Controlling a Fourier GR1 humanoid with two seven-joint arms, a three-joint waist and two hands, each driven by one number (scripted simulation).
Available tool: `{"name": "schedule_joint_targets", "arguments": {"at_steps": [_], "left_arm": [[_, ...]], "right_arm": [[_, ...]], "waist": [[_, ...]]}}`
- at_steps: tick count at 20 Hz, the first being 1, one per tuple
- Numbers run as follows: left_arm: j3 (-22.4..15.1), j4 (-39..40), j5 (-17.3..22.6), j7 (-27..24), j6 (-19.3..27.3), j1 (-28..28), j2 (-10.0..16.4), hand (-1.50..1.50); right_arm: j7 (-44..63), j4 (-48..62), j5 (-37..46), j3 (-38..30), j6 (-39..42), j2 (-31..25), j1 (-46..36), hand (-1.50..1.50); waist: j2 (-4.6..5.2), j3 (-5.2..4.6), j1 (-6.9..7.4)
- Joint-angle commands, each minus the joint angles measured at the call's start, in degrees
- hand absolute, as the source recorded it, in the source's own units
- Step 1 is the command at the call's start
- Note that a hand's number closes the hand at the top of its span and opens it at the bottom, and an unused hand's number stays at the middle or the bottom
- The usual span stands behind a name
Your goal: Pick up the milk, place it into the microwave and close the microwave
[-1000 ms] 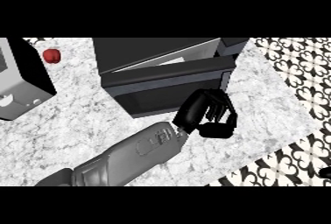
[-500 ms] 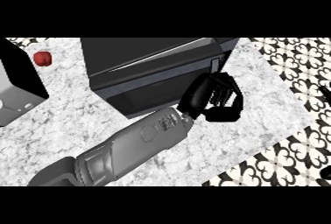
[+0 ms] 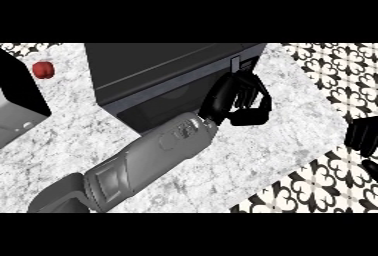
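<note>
Milk not visible anywhere on the table (image 3: 244,155). No carton shows in either hand or beside the microwave (image 3: 162,65), so my guess is that it already sits inside, hidden behind the door. Its look can't be described, since nothing of it shows.

Microwave is a dark box at top centre. Its front face is turned toward the robot, with a pale strip at the right front corner. No open cavity shows, so the door reads as shut or nearly so; can't tell which.

Left hand (image 3: 244,100) is at that right front corner, touching or just beside the door edge. Its fingers are curled inward and nothing is seen inside them. The forearm runs in diagonally from the lower left. This placement fits pushing the door home along its free edge, so it is likely the closing step, late in the task.

Right hand (image 3: 363,136) shows only partly at the right edge, out past the table over the patterned floor (image 3: 332,65) and well apart from the microwave. Can't tell its state.

Small red object (image 3: 43,69) is on the table at upper left, well apart from the action. Grey and black unit (image 3: 18,120) is at the left edge; can't identify it.
</note>
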Motion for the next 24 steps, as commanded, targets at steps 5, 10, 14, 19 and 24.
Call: {"name": "schedule_joint_targets", "arguments": {"at_steps": [5,10,14,19,24], "left_arm": [[0.38,1.42,2.04,-0.85,0.6,-3.44,-1.02,1.5],[-0.06,1.23,3.0,-1.38,2.11,-2.8,-0.99,1.5],[-0.51,1.25,3.25,-1.73,3.6,-2.87,-0.97,1.5],[-0.67,1.0,3.96,-1.74,5.14,-3.09,-0.96,1.5],[-1.07,0.85,4.54,-1.93,6.54,-2.58,-0.95,1.5]], "right_arm": [[-1.06,-6.36,-0.47,3.5,6.34,-1.54,-1.74,1.5],[0.49,-9.5,-1.18,4.63,5.54,-1.39,-2.14,1.5],[1.58,-11.74,-2.05,5.49,5.53,-1.52,-1.5,1.5],[2.78,-14.16,-2.74,6.51,5.28,-1.45,-1.34,1.5],[3.69,-16.03,-3.15,7.36,5.08,-1.35,-0.48,1.5]], "waist": [[-0.08,0.12,-2.33],[0.09,0.13,-3.15],[-0.36,0.17,-3.95],[-0.29,0.19,-4.75],[-0.14,0.24,-5.18]]}}
